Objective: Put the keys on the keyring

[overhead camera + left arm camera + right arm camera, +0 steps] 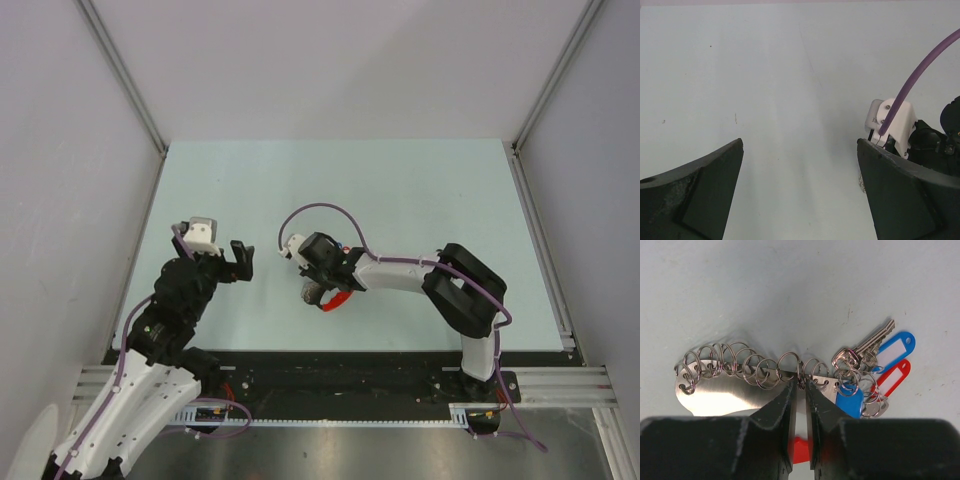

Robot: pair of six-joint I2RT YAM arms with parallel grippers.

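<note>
In the right wrist view a flat metal plate [715,397] carries a row of several thin metal rings along its top edge. My right gripper [800,381] is shut on one ring, the keyring [801,371], in the middle of the row. A red end piece [799,450] shows below, between the fingers. Small silver keys [871,343] with a blue tag [896,348], a red tag [893,377] and a blue head [850,401] lie bunched at the plate's right end. In the top view the right gripper [316,288] is over this bundle, with the red piece [338,300] beside it. My left gripper [240,262] is open and empty, to the left of it.
The pale blue table [400,190] has grey walls at the left, right and back. In the left wrist view the left gripper [800,150] hangs over bare table, and the right arm's white wrist camera [892,120] with its purple cable [920,70] shows at the right.
</note>
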